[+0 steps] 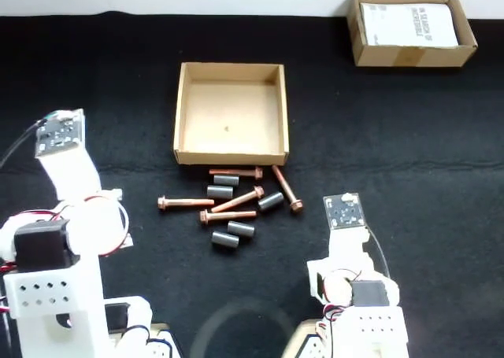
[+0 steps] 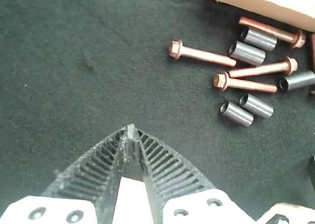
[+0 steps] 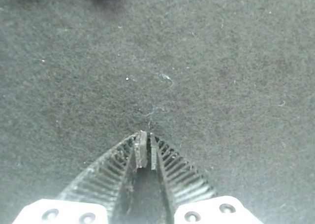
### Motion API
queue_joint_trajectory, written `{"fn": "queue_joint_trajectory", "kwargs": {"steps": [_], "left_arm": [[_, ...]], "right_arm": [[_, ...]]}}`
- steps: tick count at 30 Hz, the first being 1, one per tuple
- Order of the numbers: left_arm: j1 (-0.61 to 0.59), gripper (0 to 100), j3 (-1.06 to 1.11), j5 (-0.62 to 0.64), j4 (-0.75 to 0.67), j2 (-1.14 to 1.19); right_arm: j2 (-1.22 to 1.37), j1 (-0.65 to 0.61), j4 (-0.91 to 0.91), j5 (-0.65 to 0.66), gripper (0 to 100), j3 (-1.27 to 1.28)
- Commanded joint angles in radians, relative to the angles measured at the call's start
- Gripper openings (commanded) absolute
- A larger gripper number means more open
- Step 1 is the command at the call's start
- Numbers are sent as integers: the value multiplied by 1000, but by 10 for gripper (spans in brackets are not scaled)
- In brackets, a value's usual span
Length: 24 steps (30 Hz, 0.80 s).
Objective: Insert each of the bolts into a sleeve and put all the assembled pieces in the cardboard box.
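While your two arms sat at the near side of the table [image 1: 425,185], your left claw [image 2: 130,131] was pinched shut with nothing in it, hanging over the black cloth left of the pile. Your right claw [image 3: 146,136] was shut and empty too. Five copper bolts [image 1: 185,203] and five grey sleeves [image 1: 241,229] lay loose and mixed together, just near of the cardboard box [image 1: 231,157]. Another box [image 1: 409,55] with white paper sat far right.

Overhead view, two close downward wrist-views
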Motion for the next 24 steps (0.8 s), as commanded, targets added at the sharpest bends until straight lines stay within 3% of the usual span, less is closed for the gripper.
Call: {"fn": "queue_joint_trajectory", "kwargs": {"steps": [1, 9, 15, 19, 24], "left_arm": [[31, 14, 48, 8, -52, 1], [28, 14, 168, 3, -167, -1], [28, 14, 185, 6, -178, -1], [27, 14, 185, 6, -178, -1], [-44, 14, 189, 6, -207, -1]], "right_arm": [[4, -18, 5, 11, 8, 8], [51, -21, 444, 11, 8, -699], [444, -21, 722, 11, 9, -1129], [667, -25, 722, 11, 9, -1271], [783, -231, 722, 109, 9, -1303]]}}
